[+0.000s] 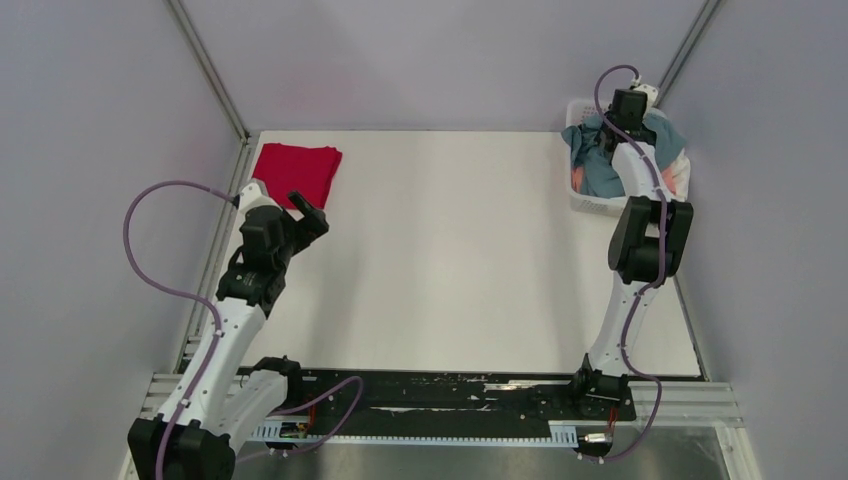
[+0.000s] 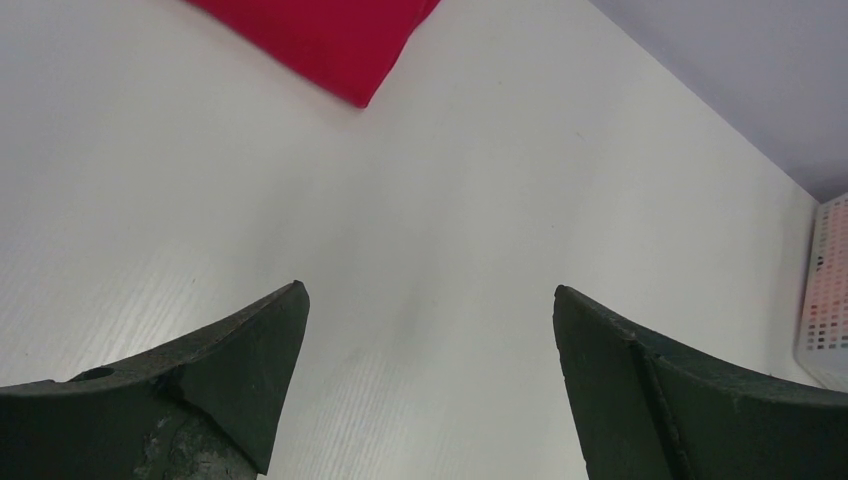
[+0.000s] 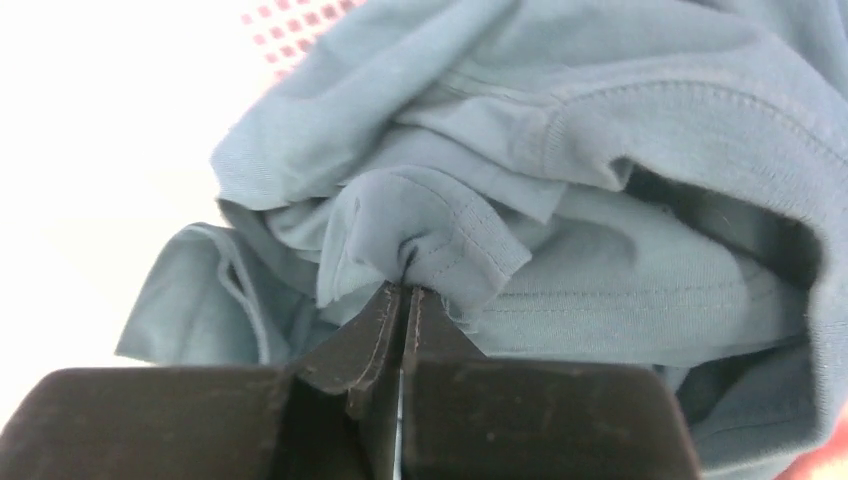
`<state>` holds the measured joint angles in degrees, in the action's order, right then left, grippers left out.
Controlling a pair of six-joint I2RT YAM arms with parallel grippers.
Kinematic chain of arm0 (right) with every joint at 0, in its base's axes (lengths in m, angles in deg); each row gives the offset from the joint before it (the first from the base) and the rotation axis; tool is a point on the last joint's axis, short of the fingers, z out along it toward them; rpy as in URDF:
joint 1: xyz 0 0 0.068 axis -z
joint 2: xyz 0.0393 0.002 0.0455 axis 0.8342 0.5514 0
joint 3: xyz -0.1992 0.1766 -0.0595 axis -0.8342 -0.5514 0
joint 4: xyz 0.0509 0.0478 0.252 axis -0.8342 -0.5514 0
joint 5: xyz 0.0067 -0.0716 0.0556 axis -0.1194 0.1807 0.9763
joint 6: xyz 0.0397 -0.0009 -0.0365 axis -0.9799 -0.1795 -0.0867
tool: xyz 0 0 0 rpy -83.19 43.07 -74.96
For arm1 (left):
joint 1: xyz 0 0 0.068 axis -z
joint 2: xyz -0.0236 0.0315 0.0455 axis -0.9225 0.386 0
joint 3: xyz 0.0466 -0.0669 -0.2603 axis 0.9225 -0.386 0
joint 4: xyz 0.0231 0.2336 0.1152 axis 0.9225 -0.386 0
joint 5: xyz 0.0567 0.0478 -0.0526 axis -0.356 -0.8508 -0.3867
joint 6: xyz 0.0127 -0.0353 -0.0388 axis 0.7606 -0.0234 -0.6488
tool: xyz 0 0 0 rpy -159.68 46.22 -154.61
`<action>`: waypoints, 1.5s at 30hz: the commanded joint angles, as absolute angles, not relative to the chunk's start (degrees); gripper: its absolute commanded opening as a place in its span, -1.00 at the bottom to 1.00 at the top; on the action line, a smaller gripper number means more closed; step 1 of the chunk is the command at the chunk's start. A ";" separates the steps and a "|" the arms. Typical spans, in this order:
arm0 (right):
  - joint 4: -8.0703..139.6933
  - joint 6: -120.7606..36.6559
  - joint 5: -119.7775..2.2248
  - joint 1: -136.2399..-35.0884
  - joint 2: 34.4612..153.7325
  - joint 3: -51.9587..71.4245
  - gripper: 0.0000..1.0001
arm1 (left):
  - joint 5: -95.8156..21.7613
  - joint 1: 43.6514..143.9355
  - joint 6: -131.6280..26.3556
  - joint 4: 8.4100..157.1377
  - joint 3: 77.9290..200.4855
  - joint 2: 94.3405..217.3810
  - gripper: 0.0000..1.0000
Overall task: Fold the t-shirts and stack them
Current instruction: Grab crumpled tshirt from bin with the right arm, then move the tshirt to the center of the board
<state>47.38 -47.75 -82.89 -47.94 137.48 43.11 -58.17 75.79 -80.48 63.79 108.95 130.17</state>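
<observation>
A folded red t-shirt [image 1: 297,170] lies flat at the table's far left; its corner shows in the left wrist view [image 2: 330,45]. My left gripper [image 1: 309,209] hovers just in front of it, open and empty, jaws wide apart over bare table [image 2: 428,292]. A crumpled teal-blue t-shirt [image 1: 608,165] fills the white basket [image 1: 590,205] at the far right. My right gripper [image 1: 612,137] reaches into the basket and is shut on a stitched fold of the teal-blue t-shirt [image 3: 600,200], fingertips pinched together [image 3: 408,290]. A bit of salmon-pink cloth [image 1: 578,180] shows under it.
The white perforated basket also shows at the right edge of the left wrist view [image 2: 828,300]. Grey walls and metal frame posts enclose the table on the left, back and right. Purple cables loop off both arms.
</observation>
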 commanded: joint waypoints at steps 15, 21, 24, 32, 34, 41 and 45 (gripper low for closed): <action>56.13 -45.23 -55.08 -61.54 103.43 52.51 -1.00 | -55.82 75.81 -81.91 61.29 104.57 117.32 1.00; 56.55 -44.69 -50.15 -74.37 101.97 60.03 -1.00 | -55.28 75.75 -82.19 60.23 104.30 114.47 1.00; 57.20 -44.34 -49.33 -80.97 102.94 63.39 -1.00 | -55.20 75.81 -82.38 59.33 104.45 113.93 1.00; 60.03 -45.83 -46.00 -89.47 103.90 65.08 -1.00 | -55.83 75.76 -83.24 56.39 105.27 113.56 1.00; 59.99 -45.53 -47.32 -89.86 100.73 60.47 -1.00 | -56.90 75.82 -83.74 55.06 105.62 113.44 1.00; 60.55 -38.50 -78.38 -88.20 78.75 21.56 -1.00 | -64.26 75.77 -87.29 47.50 106.63 112.44 1.00; 58.69 -41.53 -86.42 -83.36 70.18 0.04 -1.00 | -64.99 75.75 -89.57 46.19 104.88 111.87 1.00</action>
